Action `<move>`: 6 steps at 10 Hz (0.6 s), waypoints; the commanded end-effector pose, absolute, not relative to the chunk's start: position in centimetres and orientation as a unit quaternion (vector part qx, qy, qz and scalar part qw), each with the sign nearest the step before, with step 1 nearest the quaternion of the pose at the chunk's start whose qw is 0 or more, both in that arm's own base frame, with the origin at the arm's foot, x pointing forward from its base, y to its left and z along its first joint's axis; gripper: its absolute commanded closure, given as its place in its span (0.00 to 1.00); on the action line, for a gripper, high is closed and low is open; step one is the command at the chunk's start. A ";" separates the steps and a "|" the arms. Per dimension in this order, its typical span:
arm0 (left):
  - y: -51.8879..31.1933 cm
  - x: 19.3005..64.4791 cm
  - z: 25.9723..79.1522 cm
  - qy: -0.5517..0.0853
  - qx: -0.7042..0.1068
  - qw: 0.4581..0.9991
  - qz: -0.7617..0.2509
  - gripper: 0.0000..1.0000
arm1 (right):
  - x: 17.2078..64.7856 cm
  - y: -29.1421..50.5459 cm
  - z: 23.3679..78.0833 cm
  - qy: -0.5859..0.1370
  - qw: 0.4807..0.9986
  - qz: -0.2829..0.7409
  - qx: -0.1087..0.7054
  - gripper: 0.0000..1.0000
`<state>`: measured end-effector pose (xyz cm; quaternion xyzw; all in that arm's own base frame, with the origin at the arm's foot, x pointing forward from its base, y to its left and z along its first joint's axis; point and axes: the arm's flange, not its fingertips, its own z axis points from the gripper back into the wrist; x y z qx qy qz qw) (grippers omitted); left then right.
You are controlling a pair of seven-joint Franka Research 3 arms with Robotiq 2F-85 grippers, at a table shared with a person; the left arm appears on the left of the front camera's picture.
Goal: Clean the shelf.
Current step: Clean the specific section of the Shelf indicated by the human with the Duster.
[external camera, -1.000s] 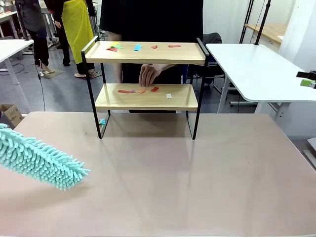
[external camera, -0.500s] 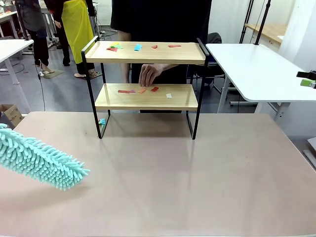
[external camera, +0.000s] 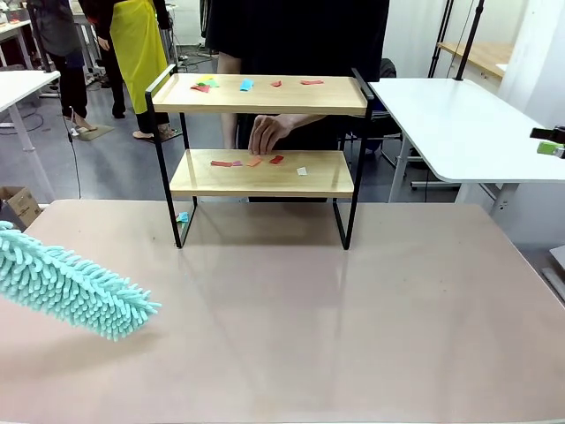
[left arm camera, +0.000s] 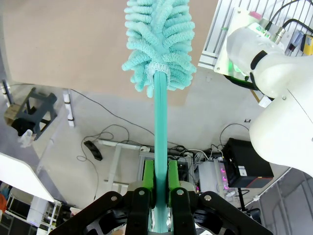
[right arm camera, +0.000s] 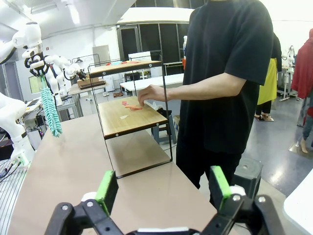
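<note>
Shelf (external camera: 265,177): two paper-littered wooden tiers

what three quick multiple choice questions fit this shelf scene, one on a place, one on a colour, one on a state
1. Where is the person's hand at the shelf?
A. on the top board
B. between the two boards, above the lower one
C. outside the frame, at its left

2. What colour is the duster?
A. teal
B. red
C. yellow

3. What state is the left claw in?
A. wide open and empty
B. shut on the duster's handle
C. shut on a paper scrap

Answers:
1. B, the front view shows the hand under the top board, over the scraps on the lower one.
2. A, its fluffy head is teal in both views.
3. B, the green pads press the handle from both sides.
</note>
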<state>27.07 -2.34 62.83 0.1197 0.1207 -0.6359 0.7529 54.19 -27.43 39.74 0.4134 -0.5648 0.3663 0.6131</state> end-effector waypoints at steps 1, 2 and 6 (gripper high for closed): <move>-2.1 27.0 63.1 0.122 0.125 0.758 -0.629 0.87 | 54.3 -27.2 40.1 -0.566 0.611 0.369 0.413 0.00; -2.3 27.1 62.8 0.121 0.120 0.753 -0.636 0.87 | 54.3 -27.2 40.1 -0.566 0.611 0.369 0.413 0.00; -4.3 27.5 64.3 0.014 -0.005 0.768 -0.640 0.87 | 54.3 -27.2 40.1 -0.566 0.611 0.369 0.413 0.00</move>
